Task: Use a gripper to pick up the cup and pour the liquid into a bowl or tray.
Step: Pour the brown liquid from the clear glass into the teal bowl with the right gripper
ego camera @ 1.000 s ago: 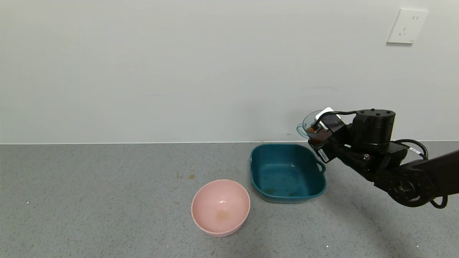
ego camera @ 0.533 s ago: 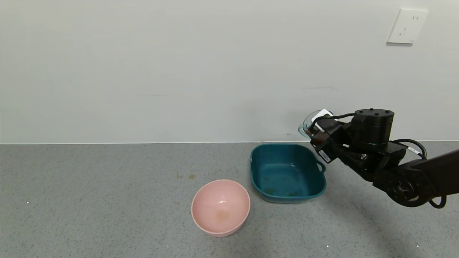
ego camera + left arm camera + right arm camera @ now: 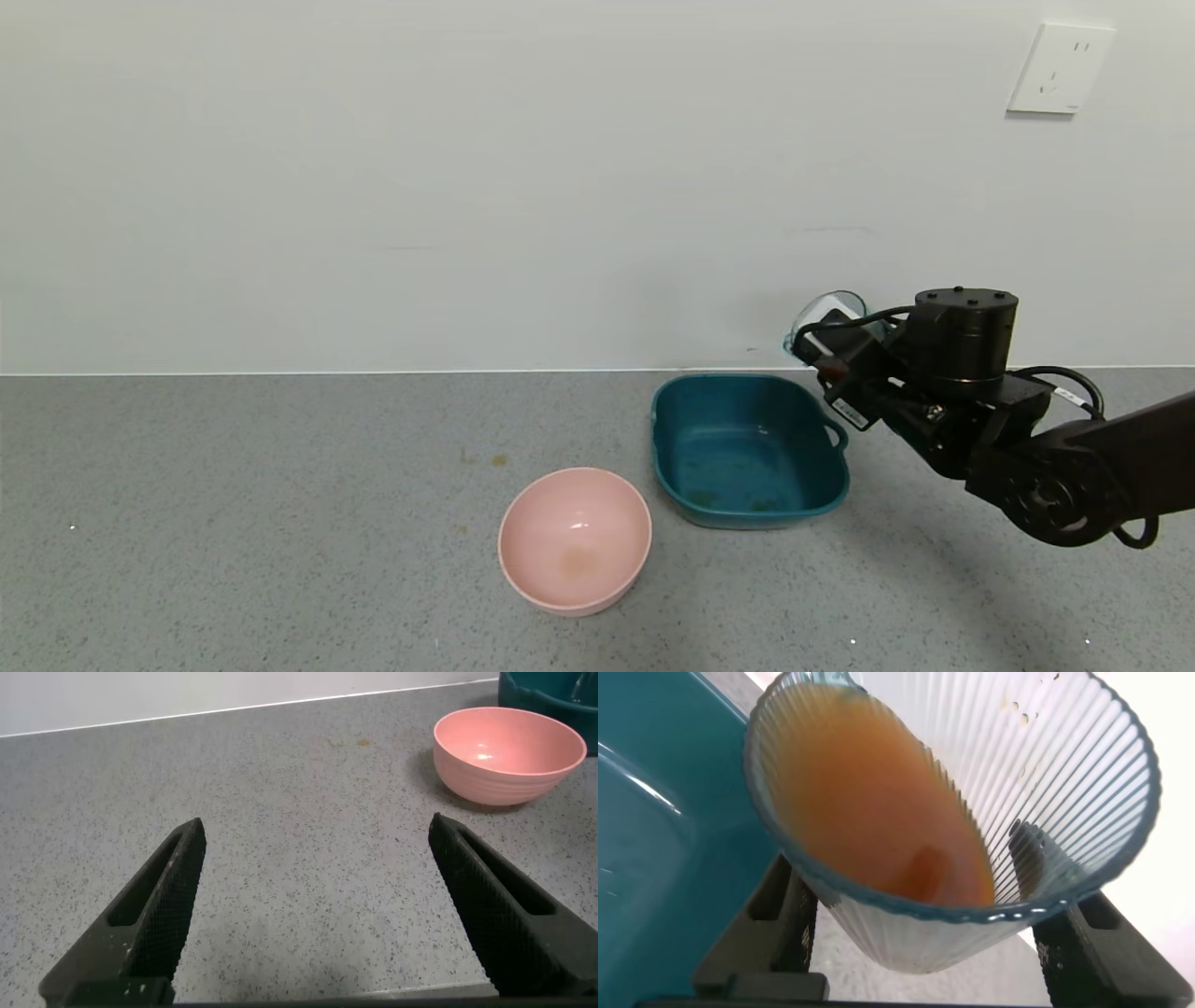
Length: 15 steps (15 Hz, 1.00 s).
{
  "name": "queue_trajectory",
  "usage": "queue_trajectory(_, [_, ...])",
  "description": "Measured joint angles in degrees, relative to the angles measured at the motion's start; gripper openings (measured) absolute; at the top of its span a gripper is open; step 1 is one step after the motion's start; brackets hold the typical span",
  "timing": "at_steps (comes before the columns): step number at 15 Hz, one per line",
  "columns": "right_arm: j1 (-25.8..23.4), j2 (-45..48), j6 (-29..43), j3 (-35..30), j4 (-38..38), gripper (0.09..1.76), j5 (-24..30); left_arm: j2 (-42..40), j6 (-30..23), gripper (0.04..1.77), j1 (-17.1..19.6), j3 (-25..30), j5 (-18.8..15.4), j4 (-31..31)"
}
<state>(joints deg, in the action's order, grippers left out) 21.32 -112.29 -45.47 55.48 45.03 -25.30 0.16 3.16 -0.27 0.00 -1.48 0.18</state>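
Observation:
My right gripper (image 3: 826, 350) is shut on the cup (image 3: 826, 313), a pale ribbed translucent mug, and holds it tilted above the far right corner of the teal basin (image 3: 747, 504). In the right wrist view the cup (image 3: 1018, 793) fills the frame between my fingers (image 3: 775, 924), with the reddish-brown liquid (image 3: 868, 803) lying against its lower wall up to the rim, over the basin (image 3: 654, 831). No stream is seen leaving the cup. My left gripper (image 3: 318, 905) is open and empty, well above the counter at the left.
A round pink bowl (image 3: 574, 541) with a brown stain stands in front and left of the basin; it also shows in the left wrist view (image 3: 509, 751). Small brown spots (image 3: 481, 458) mark the counter. The wall rises right behind the cup.
My right gripper has rolled the cup further over toward the basin. The liquid has shifted toward the rim. The left arm has not moved.

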Motion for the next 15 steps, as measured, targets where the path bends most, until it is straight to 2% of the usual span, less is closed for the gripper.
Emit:
queue_trajectory(3, [0.5,0.0,-2.5,-0.1,-0.1,1.33,-0.9,0.0,0.0,1.72,0.0,0.0,0.0,0.0])
queue_trajectory(10, [2.4,0.0,-11.2,-1.2,0.0,1.32,-7.0,0.0,0.0,1.72,0.0,0.0,0.0,0.0])
queue_trajectory(15, [3.1,0.2,-15.1,-1.9,0.7,1.32,-8.3,0.0,0.0,1.72,0.0,0.0,0.0,0.0])
